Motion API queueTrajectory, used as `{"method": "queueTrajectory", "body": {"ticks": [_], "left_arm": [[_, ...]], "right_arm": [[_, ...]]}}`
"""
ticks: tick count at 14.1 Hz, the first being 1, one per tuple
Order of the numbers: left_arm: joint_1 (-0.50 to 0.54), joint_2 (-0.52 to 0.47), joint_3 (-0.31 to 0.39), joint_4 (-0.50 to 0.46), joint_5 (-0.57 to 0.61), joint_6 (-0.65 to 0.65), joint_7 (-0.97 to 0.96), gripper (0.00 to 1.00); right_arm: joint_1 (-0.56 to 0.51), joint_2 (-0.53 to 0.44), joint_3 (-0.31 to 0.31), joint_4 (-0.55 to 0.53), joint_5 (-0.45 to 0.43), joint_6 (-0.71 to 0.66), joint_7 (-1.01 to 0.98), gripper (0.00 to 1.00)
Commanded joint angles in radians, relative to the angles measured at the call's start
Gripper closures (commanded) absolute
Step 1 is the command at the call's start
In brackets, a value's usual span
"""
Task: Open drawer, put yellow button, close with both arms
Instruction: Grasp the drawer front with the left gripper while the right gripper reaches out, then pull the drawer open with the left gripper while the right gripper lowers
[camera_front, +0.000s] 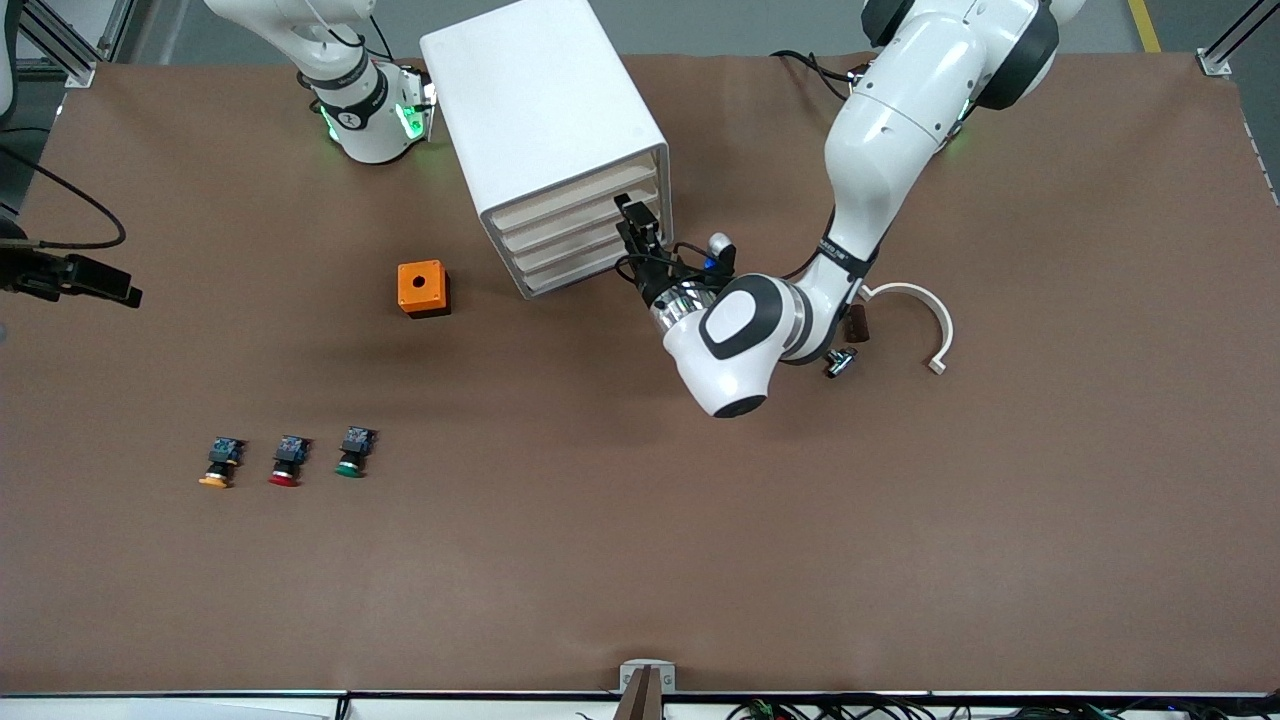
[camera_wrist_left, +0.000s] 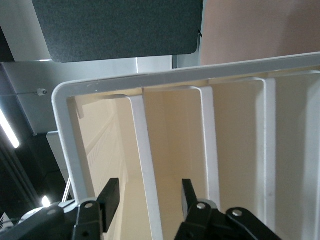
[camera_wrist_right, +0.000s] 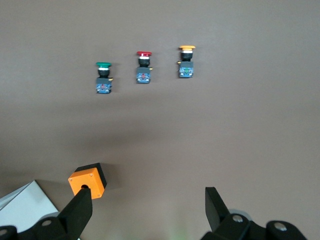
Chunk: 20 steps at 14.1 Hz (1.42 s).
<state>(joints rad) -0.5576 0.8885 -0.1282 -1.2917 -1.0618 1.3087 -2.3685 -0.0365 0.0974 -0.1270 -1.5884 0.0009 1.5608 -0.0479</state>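
Reaching left claw (camera_front: 632, 222) at cabinet (camera_front: 545, 120) front, fingers (camera_wrist_left: 111, 196) half-spread astride drawer (camera_front: 590, 232) edge, not clenched. Drawers all shut. Right claw (camera_wrist_right: 147, 202) released, wide, moving high over bench (camera_front: 640, 560). Yellow button (camera_front: 220, 463) on bench near front camera, beside red button (camera_front: 288, 461), toward right arm's end.

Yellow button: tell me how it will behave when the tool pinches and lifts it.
The small yellow-capped push button with black body and blue-grey rear block looks rigid and probably light, being tiny beside the orange box. Its round cap is wider than the body, so it may pivot or roll if nudged. A grip across the squarish rear block seems less slippery.
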Motion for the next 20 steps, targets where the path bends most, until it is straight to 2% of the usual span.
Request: {"method": "queueTrajectory", "body": {"ticks": [1, 4, 7, 10, 14, 20], "left_arm": [[-0.036, 0.012, 0.004, 0.022, -0.023, -0.008, -0.023, 0.42], [-0.070, 0.012, 0.004, 0.014, -0.024, 0.012, -0.021, 0.43], [-0.093, 0.016, 0.004, 0.014, -0.021, 0.014, -0.020, 0.55], [-0.096, 0.027, 0.004, 0.014, -0.029, 0.047, -0.014, 0.65], [-0.111, 0.038, 0.004, 0.014, -0.043, 0.053, -0.014, 0.78], [-0.101, 0.036, 0.004, 0.014, -0.041, 0.052, -0.011, 0.86]], "right_arm": [[-0.033, 0.041, 0.015, 0.031, -0.007, 0.001, -0.009, 0.00], [-0.036, 0.102, 0.015, 0.030, -0.005, 0.050, -0.021, 0.00], [-0.042, 0.119, 0.015, 0.030, -0.005, 0.074, -0.024, 0.00], [-0.074, 0.145, 0.015, -0.025, -0.004, 0.129, -0.055, 0.00], [-0.131, 0.191, 0.017, -0.168, -0.002, 0.417, -0.121, 0.00], [-0.132, 0.350, 0.021, -0.176, 0.021, 0.634, -0.121, 0.00]]}}
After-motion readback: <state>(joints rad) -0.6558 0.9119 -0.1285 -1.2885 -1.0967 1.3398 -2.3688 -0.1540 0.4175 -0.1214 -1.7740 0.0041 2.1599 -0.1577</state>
